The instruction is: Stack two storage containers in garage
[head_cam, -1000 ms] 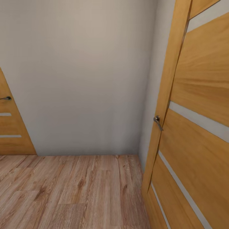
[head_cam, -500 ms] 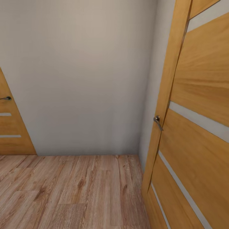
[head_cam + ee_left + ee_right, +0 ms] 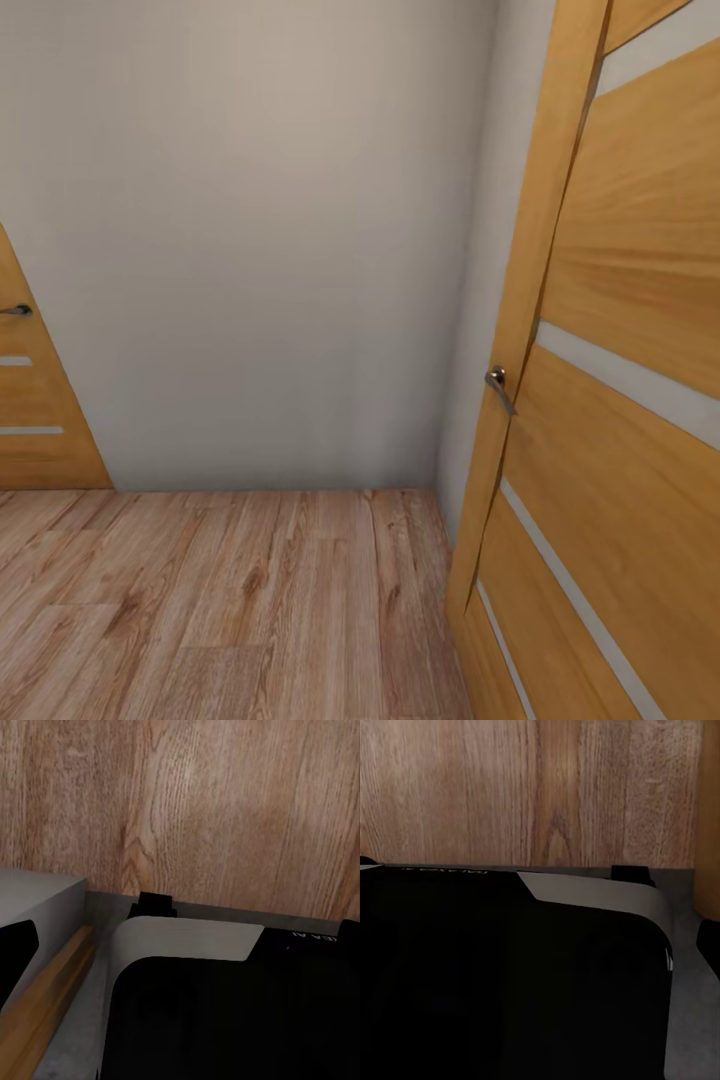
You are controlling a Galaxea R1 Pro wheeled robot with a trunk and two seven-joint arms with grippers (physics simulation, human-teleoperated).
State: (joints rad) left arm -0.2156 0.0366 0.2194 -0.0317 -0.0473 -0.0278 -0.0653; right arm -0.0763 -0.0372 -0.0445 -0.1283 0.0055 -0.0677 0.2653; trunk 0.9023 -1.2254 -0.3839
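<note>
The two storage containers are out of view, and so is the garage. The head view looks into a corner of a room with a plain grey-white wall (image 3: 260, 250) and light wood plank flooring (image 3: 230, 600). In the left wrist view a black and grey part of my own base (image 3: 225, 1020) sits over the wood planks (image 3: 187, 802). The right wrist view has the same black body (image 3: 510, 982) above planks (image 3: 532, 787).
An orange wooden door (image 3: 620, 300) with pale stripes and a metal handle (image 3: 497, 385) stands close at the right. A matching door (image 3: 35, 420) with a handle (image 3: 17, 311) is at the left edge. The wall blocks the way straight ahead.
The whole head picture has shifted very slightly, the doors sliding a few pixels outward, so the camera has moved a little. Nothing else differs.
</note>
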